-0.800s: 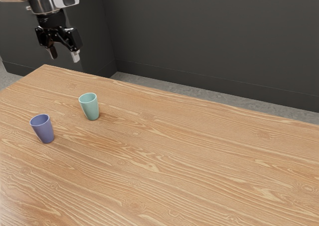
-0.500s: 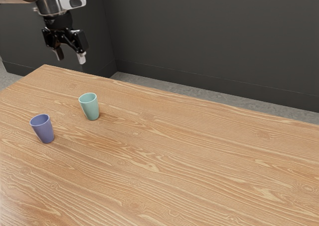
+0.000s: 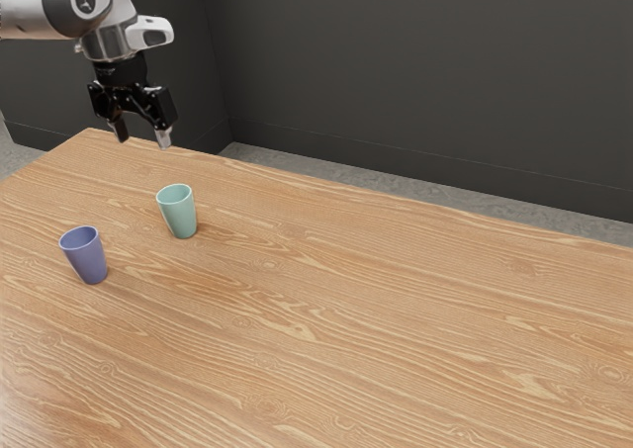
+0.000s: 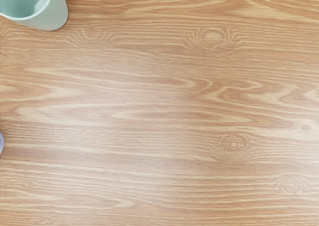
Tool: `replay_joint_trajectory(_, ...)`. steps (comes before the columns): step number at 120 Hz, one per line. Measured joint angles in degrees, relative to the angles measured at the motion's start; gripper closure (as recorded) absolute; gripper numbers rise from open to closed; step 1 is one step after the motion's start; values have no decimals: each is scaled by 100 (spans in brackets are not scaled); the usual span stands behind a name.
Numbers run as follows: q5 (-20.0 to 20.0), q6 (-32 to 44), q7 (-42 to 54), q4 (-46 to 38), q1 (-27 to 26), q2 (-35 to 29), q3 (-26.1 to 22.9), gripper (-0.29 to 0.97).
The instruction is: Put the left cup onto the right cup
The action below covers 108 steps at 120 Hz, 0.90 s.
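Purple cup point(image 3: 83, 253): upright on the counter point(image 3: 396, 310), toward the end at the exterior view's left and nearer the near edge. As the cup on the exterior view's left, it is judged to be the one to lift.
Green cup point(image 3: 177, 211): upright and open-mouthed, near the purple cup but apart from it, closer to the far edge. It is judged to be the receiving cup. In the wrist view it is the green cup point(image 4: 35, 6), with bare counter point(image 4: 174, 111) under the hand.
Gripper point(image 3: 143, 137): hangs high above the counter, in from the far edge, well apart from both cups.
Fingers point(image 3: 161, 132): spread apart, pointing down, holding nothing.
Step in hand: approach to the purple cup; no grasp has been made yet.
Doing it well: arrive above the purple cup first, then drop straight down so that the fingers straddle its wall from two sides. The cup tapers toward its base, so a hold near the rim would probably slip least.
In the way: nothing between the hand and the purple cup; the green cup stands off to one side.
Surroundings: dark wall point(image 3: 415, 62) and grey floor strip point(image 3: 445, 193) beyond the far edge, neither of which bears on the reach.
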Motion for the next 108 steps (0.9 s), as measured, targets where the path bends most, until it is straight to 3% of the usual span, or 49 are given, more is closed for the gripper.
replay_joint_trajectory(108,2,1116,42,-582,233,628,-7,2)
